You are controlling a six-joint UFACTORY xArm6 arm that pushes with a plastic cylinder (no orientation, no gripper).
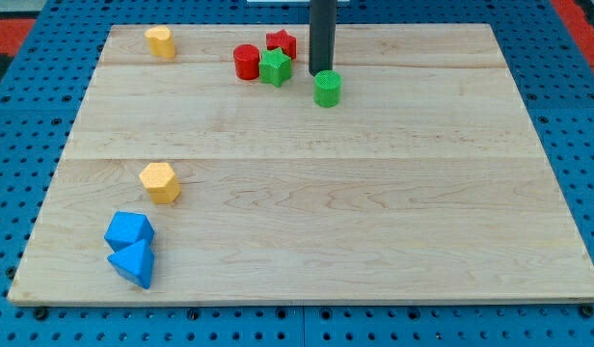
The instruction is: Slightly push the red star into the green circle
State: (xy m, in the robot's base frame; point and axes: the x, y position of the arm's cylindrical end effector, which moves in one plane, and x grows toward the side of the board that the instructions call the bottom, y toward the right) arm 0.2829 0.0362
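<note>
The red star (pixel 283 42) lies near the view's top, just behind the green star (pixel 274 67). The green circle (pixel 327 89) stands to the right of them, apart from the red star. My tip (pixel 321 71) is at the end of the dark rod, right behind the green circle's upper left edge and to the right of the red star and green star. Whether the tip touches the green circle I cannot tell.
A red circle (pixel 246 62) touches the green star's left side. A yellow block (pixel 160 41) sits at the top left. A yellow hexagon (pixel 160 181) lies at the left middle. Two blue blocks (pixel 130 230) (pixel 134 262) sit at the bottom left. The wooden board (pixel 374 212) ends in blue pegboard.
</note>
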